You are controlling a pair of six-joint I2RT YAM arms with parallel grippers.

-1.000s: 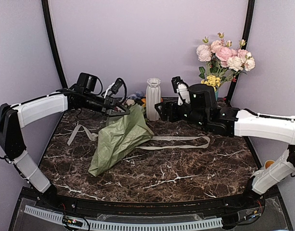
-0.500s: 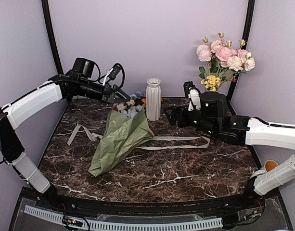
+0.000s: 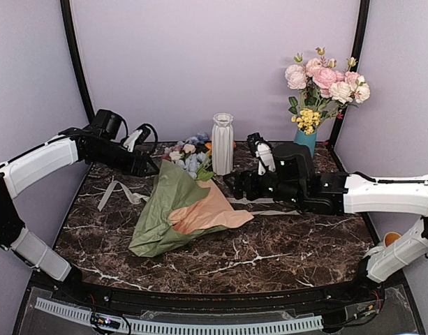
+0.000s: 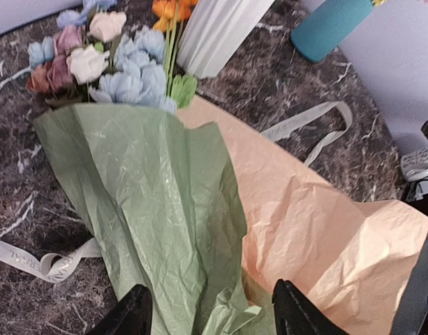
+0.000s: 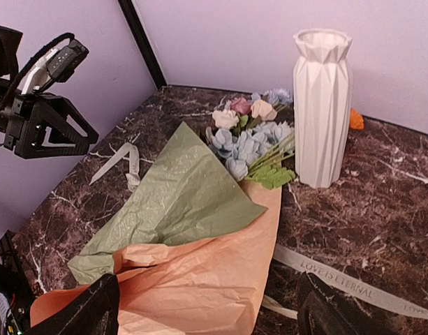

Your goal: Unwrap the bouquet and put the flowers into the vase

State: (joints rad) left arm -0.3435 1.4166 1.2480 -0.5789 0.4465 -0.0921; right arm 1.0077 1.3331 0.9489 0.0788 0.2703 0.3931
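Bouquet (image 3: 179, 209): lies left of centre on the table (image 3: 304, 244), its heads toward the back and just beside the foot of the vase (image 3: 222, 143)
Paper: green sheet (image 4: 151, 188) over tan sheet (image 4: 304, 223), both fallen open; thin, crinkly and light, so likely to slide or tear rather than lift the stems
Ribbon (image 3: 116, 192): untied, loose on the table
Flowers (image 3: 189, 157): soft heads on thin green stems; probably light, springy and easily crushed
Hold: take the stems just below the blooms, where green shows by the vase, not the heads
Vase risk: upright with a narrow neck; may tip if nudged
Left gripper (image 3: 147, 167): jaws apart, empty, near the green sheet
Right gripper (image 3: 233, 187): jaws wide, empty, by the tan sheet
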